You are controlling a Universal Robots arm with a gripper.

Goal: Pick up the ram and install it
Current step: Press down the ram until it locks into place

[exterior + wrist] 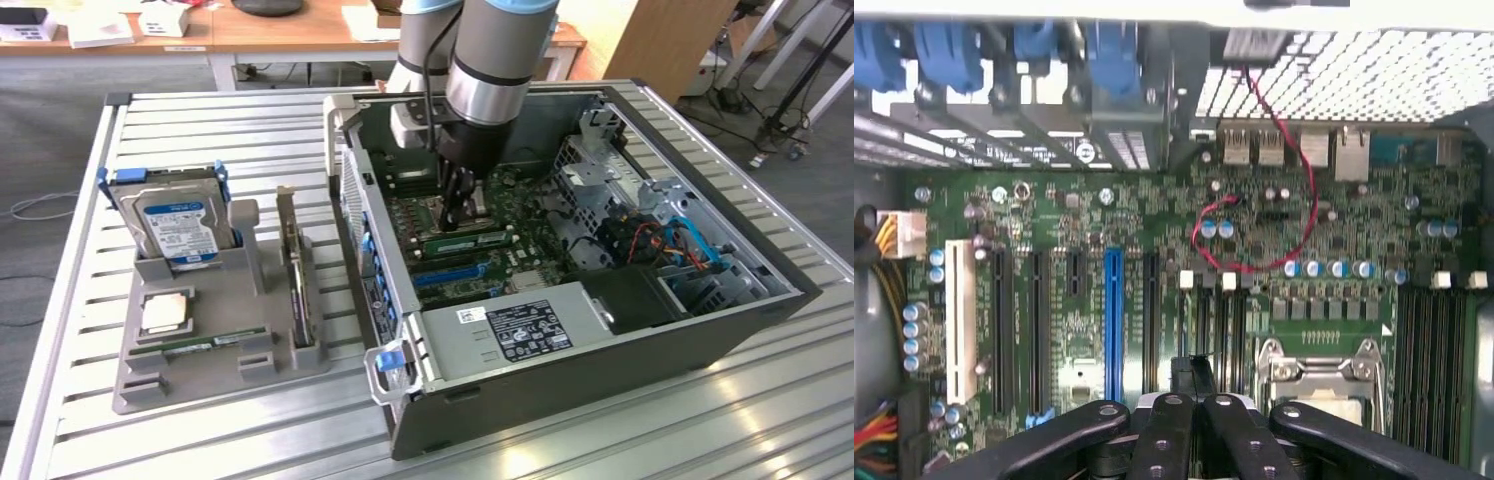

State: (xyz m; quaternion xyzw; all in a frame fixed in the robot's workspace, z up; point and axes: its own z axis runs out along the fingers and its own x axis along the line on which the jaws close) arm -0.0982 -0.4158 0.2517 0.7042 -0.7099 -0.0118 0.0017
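claw (458,222): black fingers pressed together over the green motherboard (1154,240), holding nothing visible
ram (470,243): long green circuit-board stick standing on edge in a slot of the motherboard, just beside the fingertips, long axis across them

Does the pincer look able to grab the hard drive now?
Probably not straight away: the pincer is shut, down inside the computer case, whose wall stands between it and the hard drive. Nothing covers the drive's top.
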